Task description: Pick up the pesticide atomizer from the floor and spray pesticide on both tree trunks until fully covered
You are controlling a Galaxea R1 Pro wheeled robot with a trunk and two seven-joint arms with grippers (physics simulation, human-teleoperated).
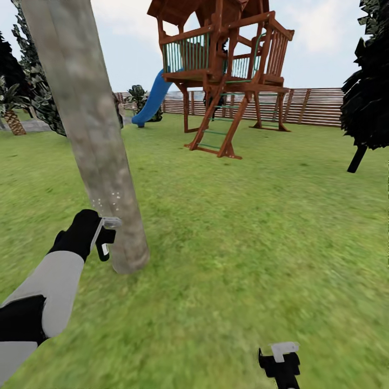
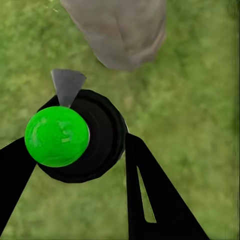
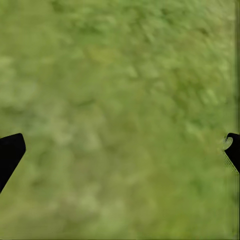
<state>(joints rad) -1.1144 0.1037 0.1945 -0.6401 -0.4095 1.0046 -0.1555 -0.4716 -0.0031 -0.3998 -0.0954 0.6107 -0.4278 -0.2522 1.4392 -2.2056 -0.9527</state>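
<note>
Left gripper (image 1: 102,237) extended forward, clamped; right gripper (image 1: 280,361) low, jaws apart.

Blurry green grass floor (image 1: 259,227) bearing a mottled grey-brown tree trunk (image 1: 92,135) and a wooden play tower (image 1: 227,75).

Thick leaning tree trunk (image 1: 89,135): mottled grey-brown, paler streaks; a few white specks low on the bark.
Blurry grass floor (image 1: 243,227): mid green, yellowish patches.
Wooden play tower (image 1: 227,70): reddish brown, green railing bars and ladder rungs.
Curved slide (image 1: 151,100): bright blue.
Horizontal-slat wooden fence (image 1: 319,105): brown.
Dark tree (image 1: 367,97): near-black foliage.
Round atomizer (image 2: 75,137): black body, glossy bright green cap, grey wedge-shaped nozzle.
Left gripper (image 2: 80,165): black fingers.
Left arm (image 1: 48,292): pale grey with black sections.
Right gripper (image 3: 120,150): black fingers.
</note>
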